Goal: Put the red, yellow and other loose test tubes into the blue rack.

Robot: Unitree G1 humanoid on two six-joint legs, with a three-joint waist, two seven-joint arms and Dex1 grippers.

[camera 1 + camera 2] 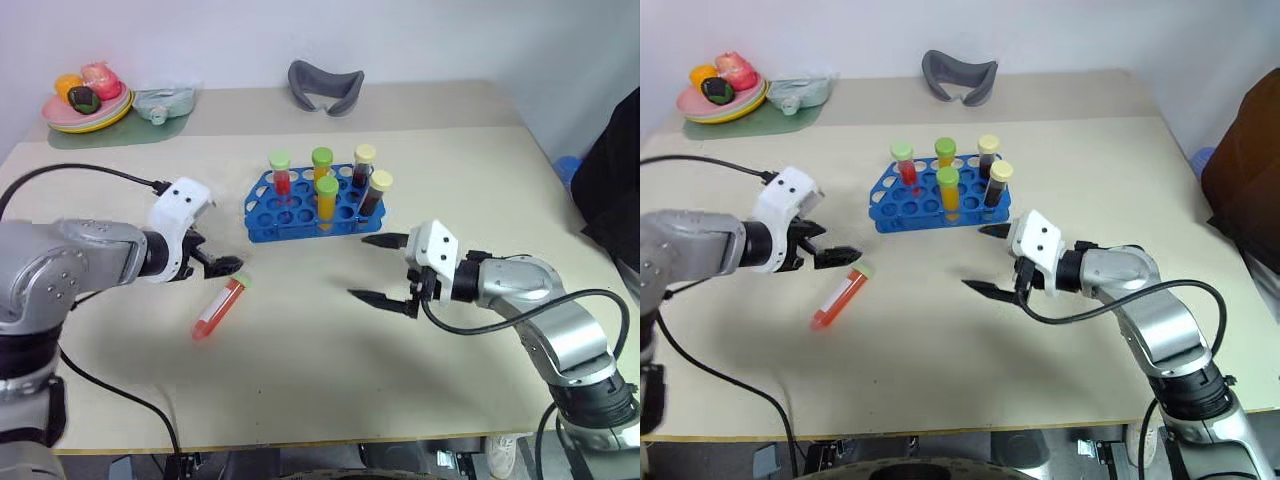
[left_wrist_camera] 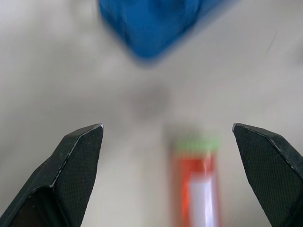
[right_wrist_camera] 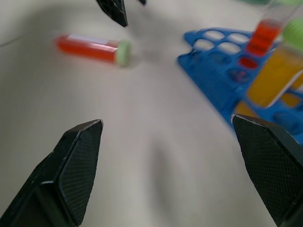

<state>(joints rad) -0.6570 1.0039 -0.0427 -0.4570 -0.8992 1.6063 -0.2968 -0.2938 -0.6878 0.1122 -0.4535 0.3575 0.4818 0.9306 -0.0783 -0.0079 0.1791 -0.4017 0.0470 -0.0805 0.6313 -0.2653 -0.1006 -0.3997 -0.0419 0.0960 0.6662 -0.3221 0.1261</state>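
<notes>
One loose test tube [image 1: 218,308], red with a green cap and white label, lies on the table with its cap toward the blue rack [image 1: 285,226]. Several capped tubes, red, yellow and dark, stand in the rack's holes. My left gripper [image 1: 224,266] hovers open just over the lying tube's cap end. Its wrist view shows the tube [image 2: 196,189] between the spread fingers [image 2: 78,161] and the rack [image 2: 151,28] beyond. My right gripper [image 1: 360,267] is open and empty, in front of the rack's right end. Its wrist view shows the lying tube [image 3: 90,47] and the rack [image 3: 213,61].
A plate of toy food [image 1: 60,118] on a green mat and a clear bag [image 1: 163,103] sit at the back left. A grey curved object [image 1: 325,87] lies behind the rack. A dark cloth or bag is at the right table edge.
</notes>
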